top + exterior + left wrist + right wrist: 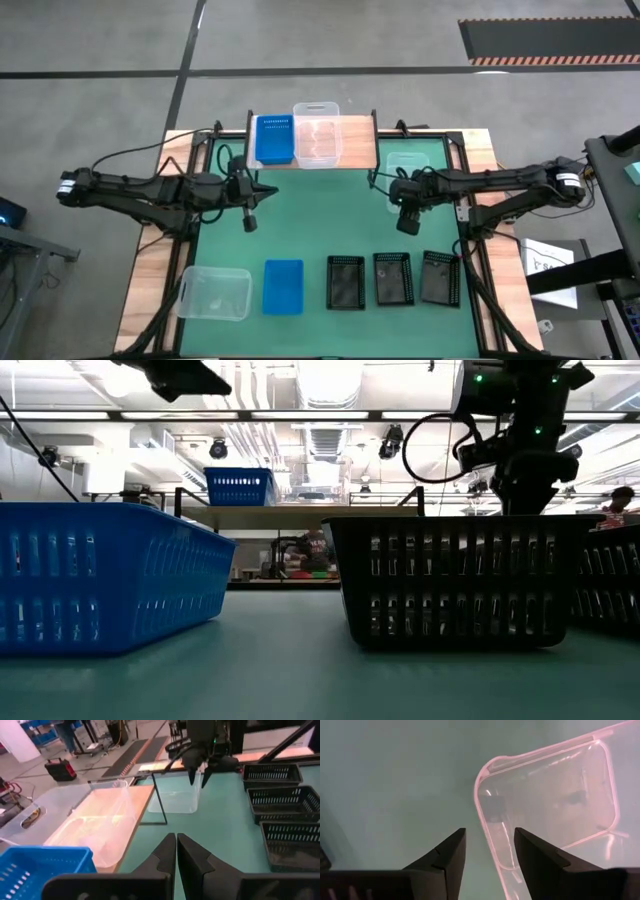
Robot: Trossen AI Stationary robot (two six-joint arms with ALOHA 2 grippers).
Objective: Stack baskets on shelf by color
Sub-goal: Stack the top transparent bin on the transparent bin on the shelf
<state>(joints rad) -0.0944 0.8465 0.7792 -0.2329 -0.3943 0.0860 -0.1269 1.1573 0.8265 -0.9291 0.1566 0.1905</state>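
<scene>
1. Nine baskets is the expected count; you can confirm eight outright in the high view, and a ninth only if the blue on the shelf is a stack, which you cannot tell from above.
2. Blue, seen as two: one blue basket on the shelf (272, 140) at its left end, one blue basket on the table (283, 286) in the near row.
3. Clear, three: one clear basket on the shelf (317, 134) just beside the blue one, one clear basket at the near left (214, 293), one clear basket by the right gripper (405, 169) on the green table (320, 225) beside the shelf's right end.
4. Black mesh, three: black baskets (392, 278) side by side in the near row, right of the blue one, each apart from its neighbour.
5. The shelf (358, 155) sits at the far edge of the table; its right part is bare plank.
6. Right gripper (407, 222): your right wrist view shows the right gripper's fingers (447, 857) spread apart, hovering over the corner rim of the clear basket; nothing is between them as a grip.
7. Left gripper (249, 222): your left wrist view shows the left gripper's fingers (167, 852) pressed together with nothing between them, above the table near the shelf's left end.
</scene>
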